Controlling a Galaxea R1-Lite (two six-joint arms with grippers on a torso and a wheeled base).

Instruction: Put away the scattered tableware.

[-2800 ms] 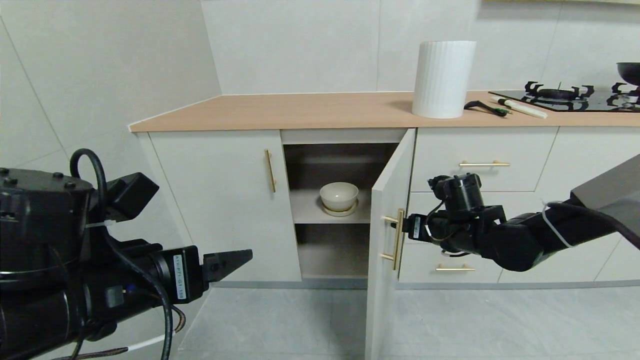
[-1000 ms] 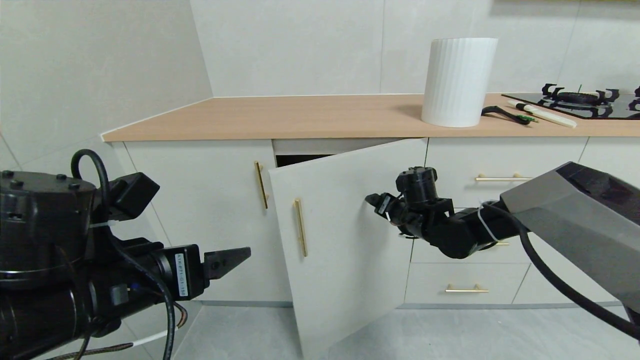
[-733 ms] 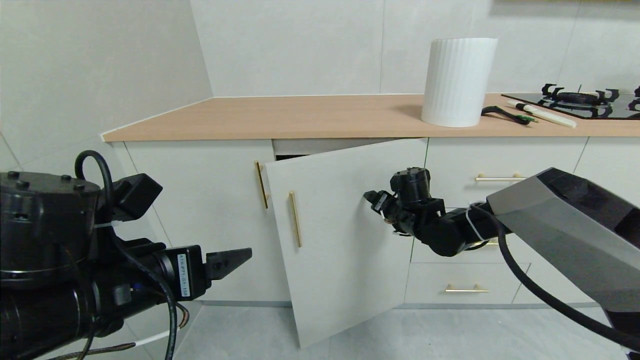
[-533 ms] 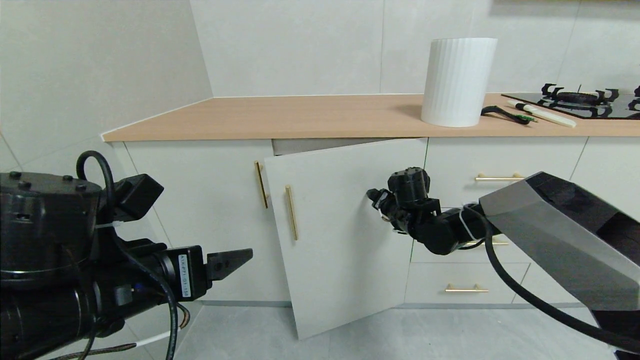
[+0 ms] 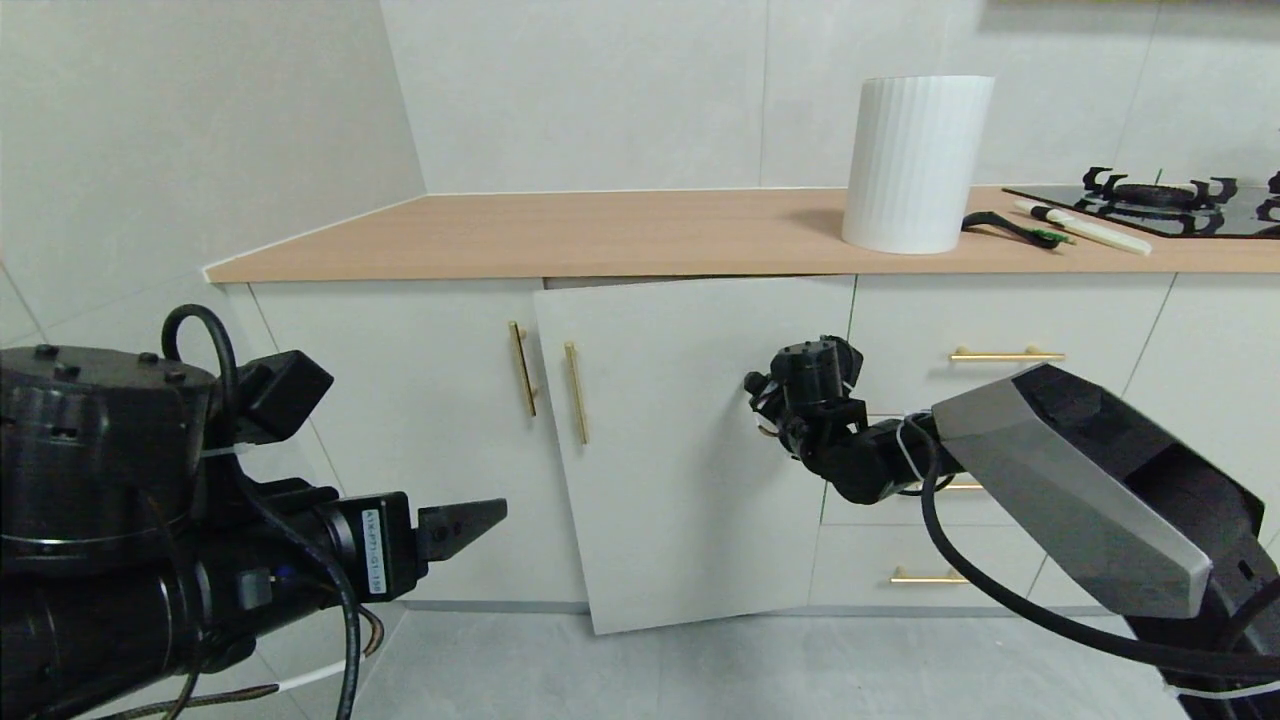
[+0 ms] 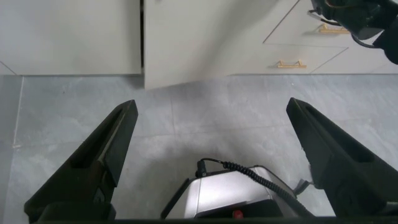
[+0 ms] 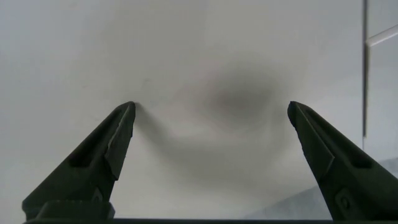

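You have one white ribbed canister (image 5: 916, 160) on the worktop (image 5: 600, 235). Just beside it lie two utensils (image 5: 1085, 232), and past those one hob (image 5: 1150, 195). Below the canister, count two cabinet doors (image 5: 690, 470), two upright gold handles (image 5: 575, 392) and three drawer handles (image 5: 1005, 354), one partly hidden. Two pincers: left pincer (image 6: 211, 106), right pincer (image 7: 211, 106).

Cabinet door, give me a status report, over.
Right gripper open, tips at the cabinet door face. Left gripper open, empty, low over the floor. Door nearly shut, handle side slightly ajar. Nothing seen blocking it.
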